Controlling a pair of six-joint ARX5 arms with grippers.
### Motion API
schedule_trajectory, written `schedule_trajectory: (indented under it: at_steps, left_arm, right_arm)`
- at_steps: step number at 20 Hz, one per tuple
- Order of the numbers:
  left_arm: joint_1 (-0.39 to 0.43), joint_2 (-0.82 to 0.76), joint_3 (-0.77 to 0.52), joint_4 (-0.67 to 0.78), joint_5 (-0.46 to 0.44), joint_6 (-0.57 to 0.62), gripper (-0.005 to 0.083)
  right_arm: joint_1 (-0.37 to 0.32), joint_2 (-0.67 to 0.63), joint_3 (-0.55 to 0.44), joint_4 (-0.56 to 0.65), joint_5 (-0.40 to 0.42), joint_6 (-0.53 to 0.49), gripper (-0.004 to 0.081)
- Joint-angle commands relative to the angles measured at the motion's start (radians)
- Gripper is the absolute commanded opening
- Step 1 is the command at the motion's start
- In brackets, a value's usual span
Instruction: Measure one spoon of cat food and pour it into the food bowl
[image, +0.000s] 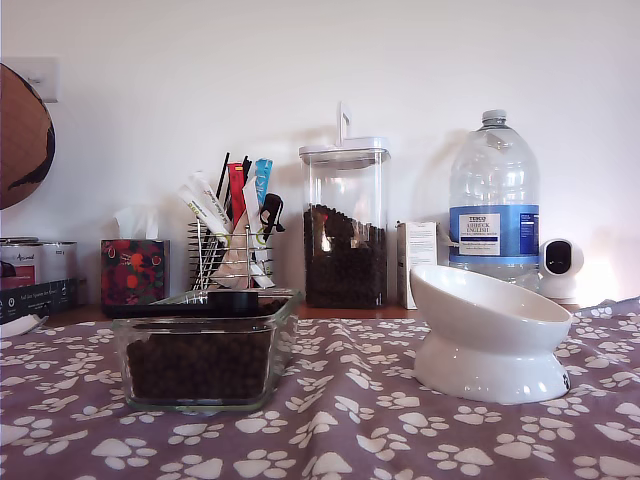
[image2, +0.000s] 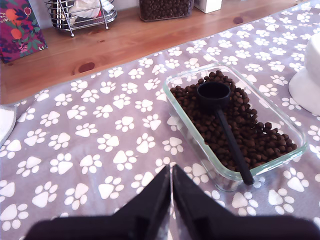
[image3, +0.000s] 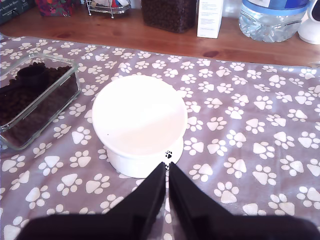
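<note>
Jaws of my first tool (image2: 171, 185) pressed together, empty — spoon (image2: 222, 120) on cat food (image2: 250, 135) just ahead. My second tool (image3: 167, 182) likewise closed, empty — food bowl (image3: 139, 120) just ahead.

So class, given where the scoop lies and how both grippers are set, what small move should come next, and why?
Probably open my first gripper and reach for the scoop handle: the scoop rests untouched on the kibble, the white bowl is empty, and both grippers look shut.
</note>
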Motion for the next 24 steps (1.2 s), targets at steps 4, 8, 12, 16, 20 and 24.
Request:
schedule_trajectory:
  at_steps: [4,8,12,16,20,24]
  left_arm:
    - [0.002,0.003,-0.016,0.032,0.098,-0.005,-0.002]
    - [0.002,0.003,-0.016,0.039,0.098,-0.005,-0.002]
    - [0.0,0.003,-0.016,0.102,0.149,-0.01,-0.002]
    - [-0.045,0.011,-0.016,0.147,0.206,-0.058,-0.002]
    - [-0.142,0.067,-0.016,0.216,0.252,-0.057,-0.002]
    - [-0.202,0.144,-0.016,0.307,0.246,-0.058,-0.002]
  right_arm:
    - [-0.001,0.012,-0.012,0.015,0.038,-0.048,-0.001]
    - [-0.001,0.012,-0.012,0.015,0.038,-0.048,-0.001]
    - [-0.001,0.012,-0.012,0.015,0.038,-0.048,-0.001]
    - [-0.001,0.012,-0.012,0.015,0.038,-0.048,-0.001]
    - [-0.001,0.012,-0.012,0.011,0.002,0.003,-0.001]
    - [0.001,0.03,-0.012,0.146,-0.035,0.236,-0.001]
